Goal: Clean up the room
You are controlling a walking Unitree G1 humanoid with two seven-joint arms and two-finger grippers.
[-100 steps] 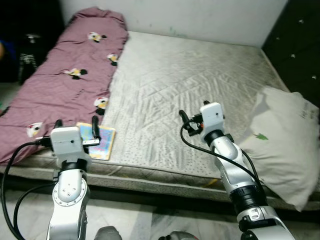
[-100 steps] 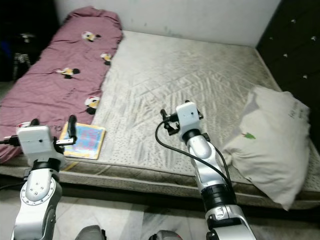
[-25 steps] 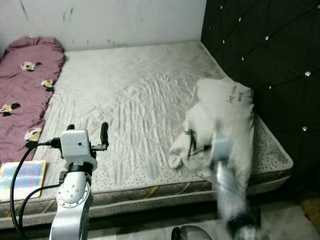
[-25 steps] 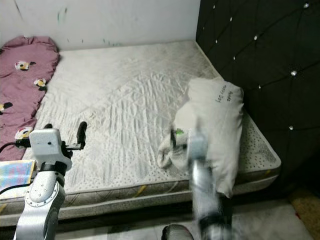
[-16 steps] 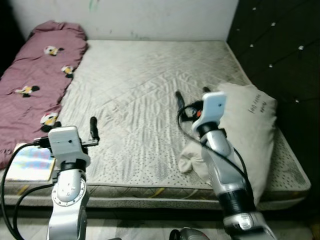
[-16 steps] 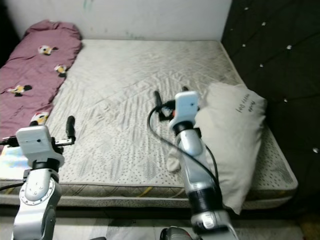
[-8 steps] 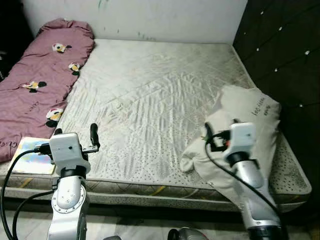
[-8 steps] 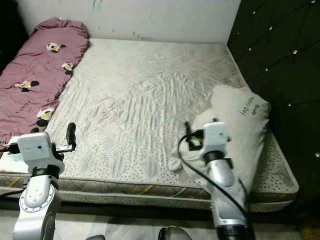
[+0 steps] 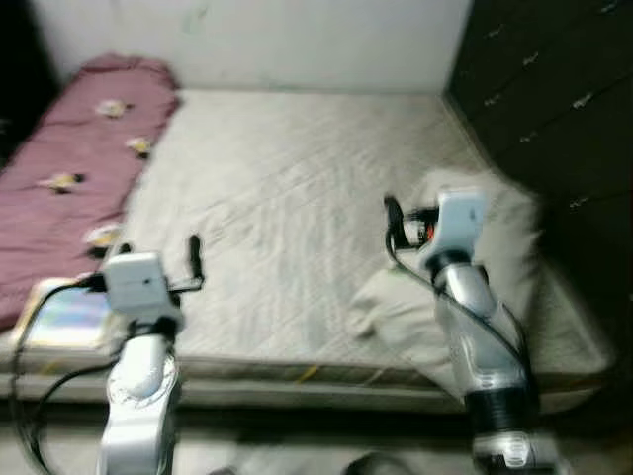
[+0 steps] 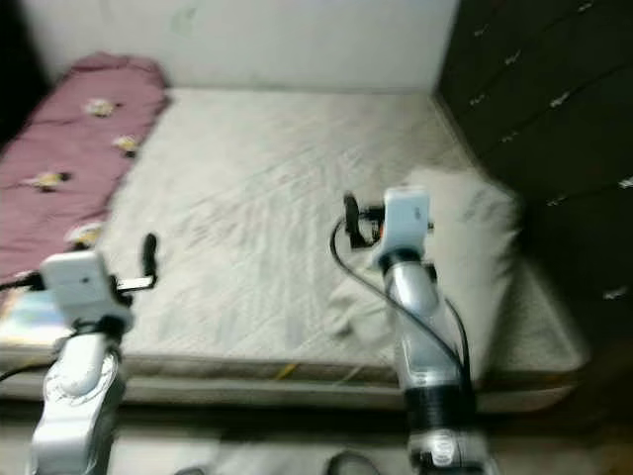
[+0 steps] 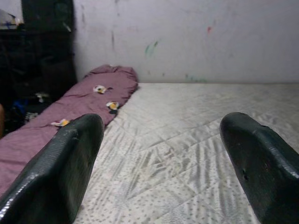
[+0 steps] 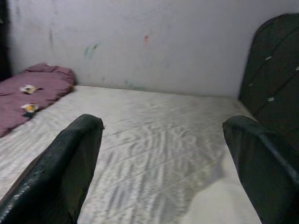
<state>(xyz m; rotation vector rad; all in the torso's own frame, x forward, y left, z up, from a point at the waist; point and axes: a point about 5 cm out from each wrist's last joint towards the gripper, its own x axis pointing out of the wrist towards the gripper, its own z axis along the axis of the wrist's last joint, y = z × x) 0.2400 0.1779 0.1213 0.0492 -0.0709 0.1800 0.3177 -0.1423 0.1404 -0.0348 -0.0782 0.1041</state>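
A white pillow [image 9: 504, 247] lies crumpled at the right end of a bare grey mattress [image 9: 287, 188], close to the near edge. My right gripper [image 9: 410, 213] hovers open just left of the pillow, with nothing between its fingers [image 12: 70, 163]. A pink patterned blanket [image 9: 79, 148] runs along the mattress's left side. A colourful book [image 9: 61, 315] lies at the near left corner. My left gripper [image 9: 158, 259] is held open above the front left edge, right of the book, holding nothing. The eye views are blurred.
A dark tufted headboard [image 9: 554, 89] stands along the right side. A white wall [image 9: 257, 40] closes the far side. The mattress's near edge [image 9: 297, 371] runs across in front of me. Dark furniture [image 11: 42, 42] stands beyond the blanket.
The whole picture has shifted and blurred, so the camera moved. My right gripper has risen from the pillow's near side and now sits higher, to the pillow's left. The left arm has moved too.
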